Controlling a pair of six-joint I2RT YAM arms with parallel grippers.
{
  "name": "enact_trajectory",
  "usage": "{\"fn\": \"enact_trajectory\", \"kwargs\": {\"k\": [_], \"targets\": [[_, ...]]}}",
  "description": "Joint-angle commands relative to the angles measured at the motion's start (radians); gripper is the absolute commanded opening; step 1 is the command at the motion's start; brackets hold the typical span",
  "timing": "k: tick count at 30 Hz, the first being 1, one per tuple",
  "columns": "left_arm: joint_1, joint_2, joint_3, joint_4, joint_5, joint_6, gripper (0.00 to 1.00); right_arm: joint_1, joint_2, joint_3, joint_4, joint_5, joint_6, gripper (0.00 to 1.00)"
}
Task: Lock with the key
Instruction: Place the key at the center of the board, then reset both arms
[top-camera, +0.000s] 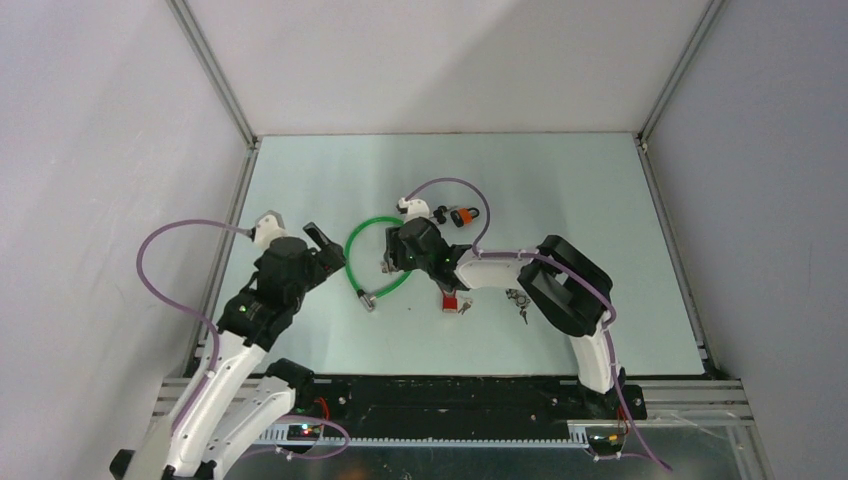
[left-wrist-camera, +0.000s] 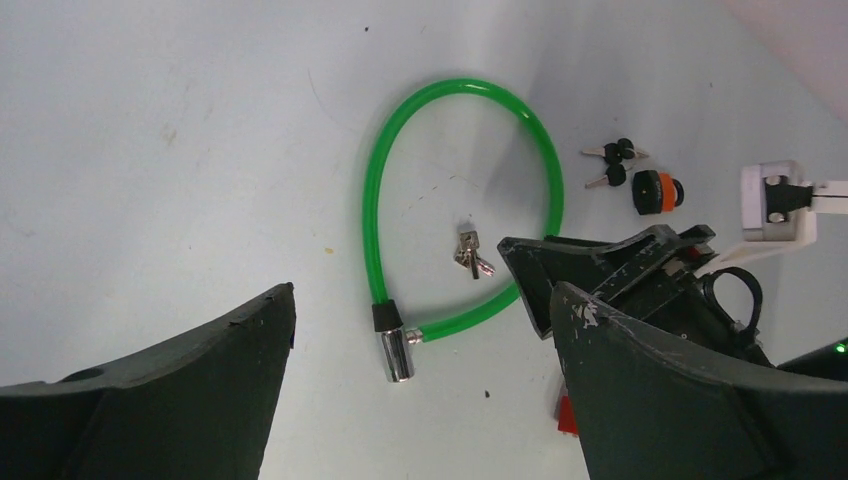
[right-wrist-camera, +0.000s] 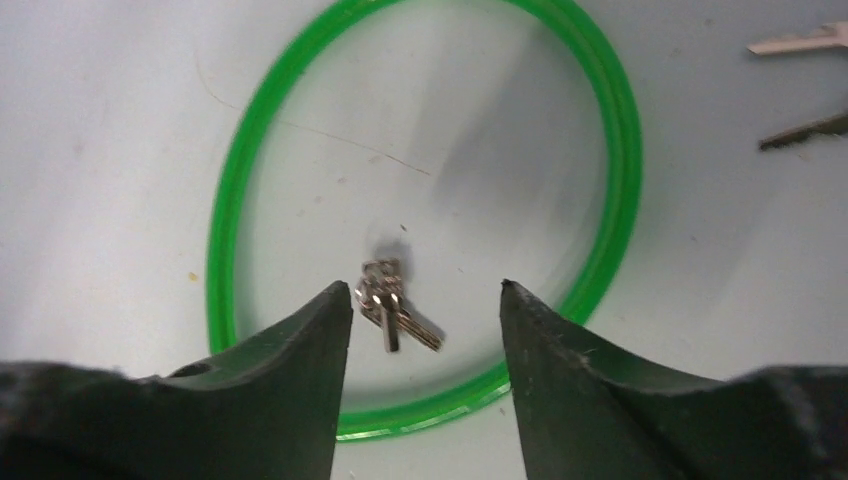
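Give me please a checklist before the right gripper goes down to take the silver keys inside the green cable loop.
1. Right gripper jaws apart and empty: ok.
2. Silver keys below the gap between its jaws: ok, a little toward one finger.
3. Keys lie loose inside the green cable loop, not touching it: ok.
4. Left gripper open, apart from the cable: ok.
5. Cable's metal pin in the side of the lock barrel: ok.
6. Keyhole end of the cable: ok, clear of the right gripper.
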Motion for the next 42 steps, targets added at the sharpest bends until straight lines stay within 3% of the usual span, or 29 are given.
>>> {"fn": "enact_trajectory", "kwargs": {"k": [1, 3, 6, 8, 15, 21, 26, 33, 42], "targets": [[0.005, -0.007, 0.086, -0.066, 0.003, 0.109, 1.0, -0.018, -0.132, 0.039, -0.123, 0.074, 0.001, 0.62], [0.005, -0.026, 0.106, -0.075, -0.01, 0.126, 1.0, -0.042, -0.216, 0.019, -0.183, 0.101, -0.001, 0.69], [0.005, -0.075, 0.129, -0.088, -0.035, 0.151, 1.0, -0.075, -0.358, -0.067, -0.268, 0.163, -0.01, 0.96], [0.005, -0.107, 0.14, -0.097, -0.046, 0.168, 1.0, -0.116, -0.474, -0.112, -0.348, 0.18, 0.008, 0.99], [0.005, -0.199, 0.17, -0.114, -0.073, 0.215, 1.0, -0.233, -0.949, -0.251, -0.586, 0.377, 0.007, 0.99], [0.005, -0.247, 0.199, -0.127, -0.092, 0.23, 1.0, -0.282, -1.313, -0.328, -0.728, 0.7, -0.033, 0.99], [0.004, -0.272, 0.202, -0.126, -0.087, 0.221, 1.0, -0.291, -1.588, -0.367, -0.809, 0.865, -0.043, 1.0], [0.004, -0.283, 0.203, -0.128, -0.08, 0.217, 1.0, -0.291, -1.822, -0.367, -0.899, 0.976, -0.034, 0.99], [0.005, -0.29, 0.206, -0.127, -0.076, 0.217, 1.0, -0.291, -1.883, -0.367, -0.943, 0.992, -0.018, 1.0]]}}
